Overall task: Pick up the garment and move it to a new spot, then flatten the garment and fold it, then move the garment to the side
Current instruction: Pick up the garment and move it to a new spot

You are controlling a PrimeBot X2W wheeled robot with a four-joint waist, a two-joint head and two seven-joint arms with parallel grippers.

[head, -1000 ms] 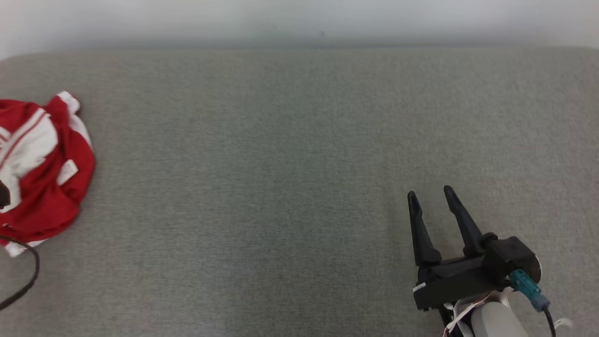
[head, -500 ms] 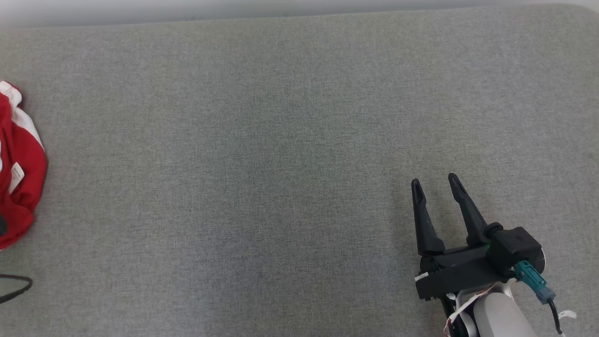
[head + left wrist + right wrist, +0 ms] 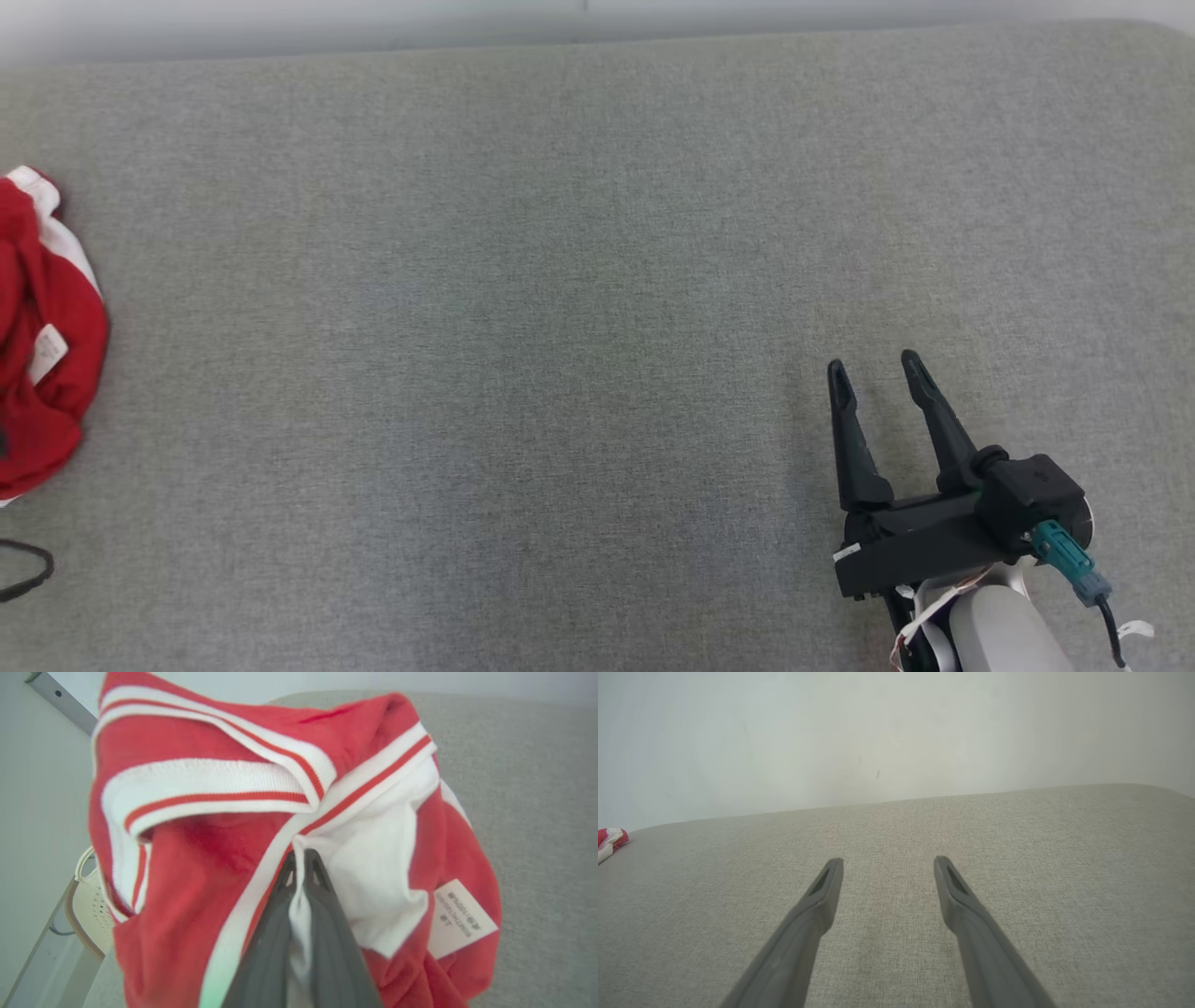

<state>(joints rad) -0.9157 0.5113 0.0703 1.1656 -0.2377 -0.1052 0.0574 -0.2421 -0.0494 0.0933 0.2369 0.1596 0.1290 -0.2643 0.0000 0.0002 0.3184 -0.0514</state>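
Currently on step one, the pick-up: left gripper (image 3: 303,856) pinched tight on a white fold of the red-and-white garment (image 3: 196,858), which lies bunched at the far left of the grey cushion (image 3: 560,280). Right gripper (image 3: 872,362) spread, idle. Next: lift clear, carry centreward. Print on the sewn-in label (image 3: 462,919) is unreadable.

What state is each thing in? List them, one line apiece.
garment: crumpled, not yet flattened, a white fold pinched by the left tool.
left tool: shut on the garment.
right tool: open, holding nothing, over the grey surface.
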